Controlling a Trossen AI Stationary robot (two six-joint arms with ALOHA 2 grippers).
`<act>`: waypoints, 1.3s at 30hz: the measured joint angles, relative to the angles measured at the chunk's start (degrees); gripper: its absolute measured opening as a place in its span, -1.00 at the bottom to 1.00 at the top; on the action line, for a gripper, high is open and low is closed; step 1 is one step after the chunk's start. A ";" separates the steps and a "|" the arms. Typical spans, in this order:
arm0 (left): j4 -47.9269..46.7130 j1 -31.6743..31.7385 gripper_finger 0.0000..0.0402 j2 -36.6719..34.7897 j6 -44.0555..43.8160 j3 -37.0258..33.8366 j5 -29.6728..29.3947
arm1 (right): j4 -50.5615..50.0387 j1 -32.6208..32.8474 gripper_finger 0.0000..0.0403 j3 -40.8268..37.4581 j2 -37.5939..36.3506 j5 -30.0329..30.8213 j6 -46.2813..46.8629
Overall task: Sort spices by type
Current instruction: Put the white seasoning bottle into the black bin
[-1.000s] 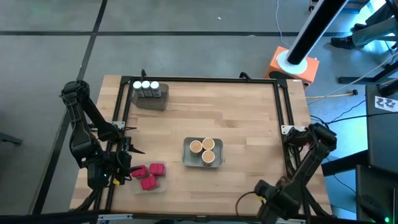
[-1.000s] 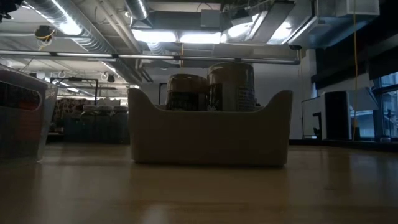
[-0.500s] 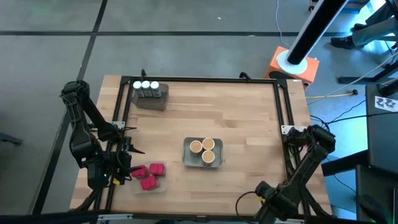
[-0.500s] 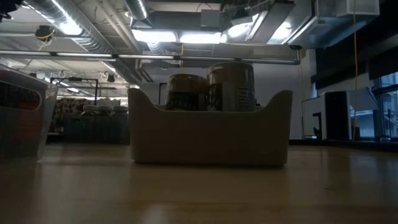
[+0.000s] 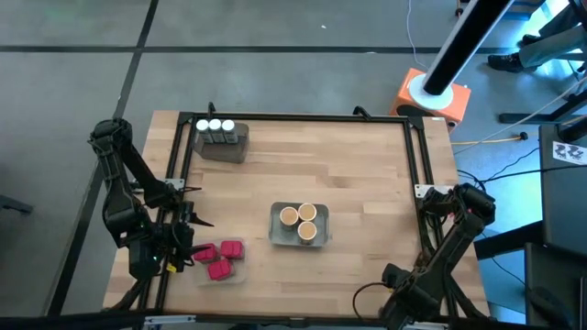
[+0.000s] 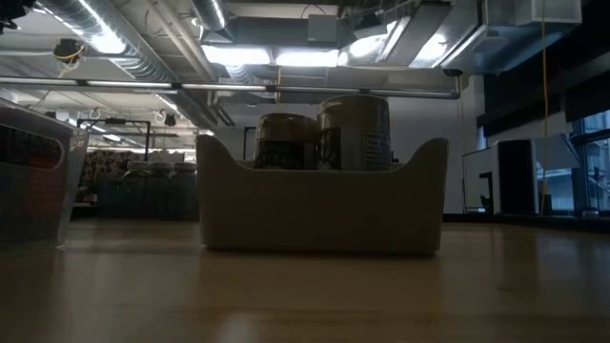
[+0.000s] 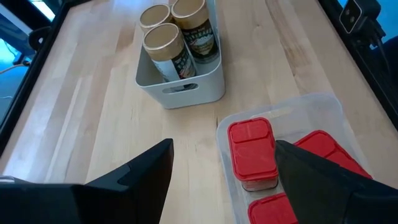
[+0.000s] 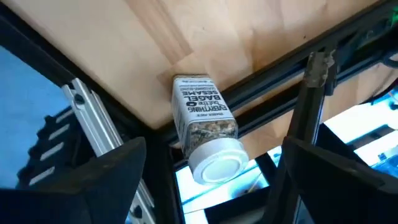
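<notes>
Three white-capped dark jars (image 5: 215,126) stand in a dark grey tray (image 5: 229,148) at the table's far left. Three tan-lidded round jars (image 5: 301,222) (image 7: 174,40) stand in a light grey tray (image 5: 275,229) (image 7: 186,93) near the middle. Three red boxy containers (image 5: 220,258) (image 7: 252,149) lie in a clear tray (image 7: 311,109) near the left. My left gripper (image 7: 224,149) hangs open just left of the red boxes. One more white-capped jar (image 8: 205,124) stands upright at the table's edge, its cap up. My right gripper (image 8: 211,146) is open, a finger on either side of it, apart.
A black metal frame (image 5: 417,156) runs along the table's rim, and its rails (image 8: 311,81) lie close beside the standing jar. Bare wood (image 5: 348,165) spreads across the far and right parts of the table. In the low view the light grey tray (image 6: 319,205) fills the middle.
</notes>
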 joint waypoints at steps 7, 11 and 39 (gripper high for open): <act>-0.01 0.00 0.31 0.01 0.00 0.00 -0.06 | 1.40 0.02 0.87 -4.98 0.00 -3.56 -4.94; 0.00 0.00 0.31 0.00 0.00 0.00 -0.07 | 1.89 0.02 0.87 -7.12 0.00 -5.53 -7.36; 0.02 0.00 0.31 0.02 0.63 0.00 -0.27 | 11.26 5.99 0.85 -11.64 0.00 -7.26 2.33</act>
